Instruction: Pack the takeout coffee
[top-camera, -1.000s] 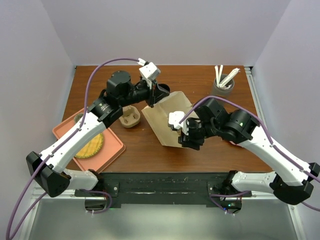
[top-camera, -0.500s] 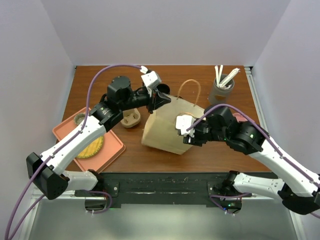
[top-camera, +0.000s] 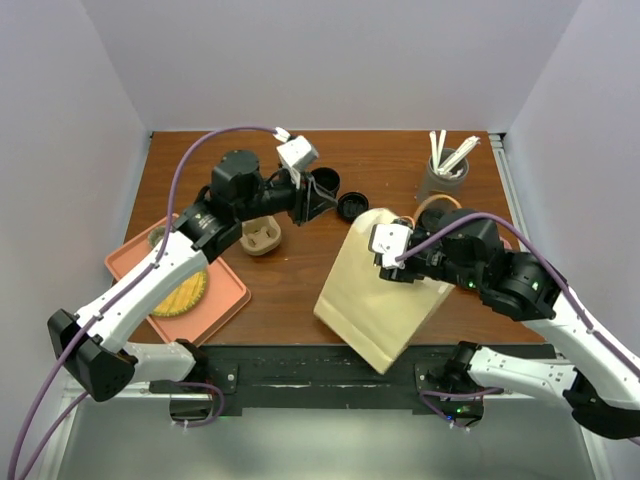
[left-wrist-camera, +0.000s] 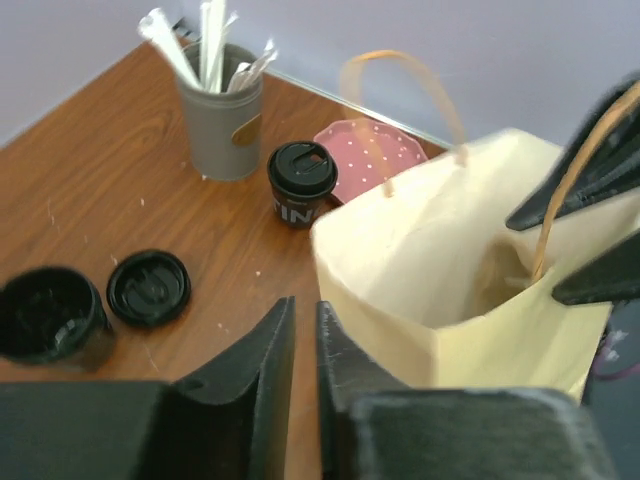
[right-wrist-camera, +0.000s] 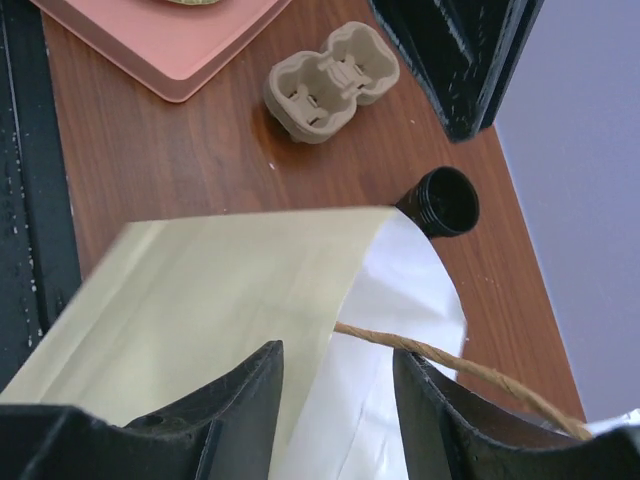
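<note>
Right gripper (top-camera: 392, 268) hooks a handle of the tan paper handled bag (top-camera: 375, 305), holding it up tilted in the top view, left wrist cam has the left gripper (left-wrist-camera: 305, 312) barely cracked and empty with the black lidded takeout coffee cup (left-wrist-camera: 302, 183) standing by a grey utensil holder (left-wrist-camera: 222, 125), and right wrist cam shows bag paper between its fingers (right-wrist-camera: 240, 400).

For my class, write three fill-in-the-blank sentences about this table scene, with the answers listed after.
The right gripper holds up the paper ___.
The takeout coffee is capped with a black ___.
The cardboard cup carrier lies beside the pink ___.
Missing words: bag, lid, tray.
</note>
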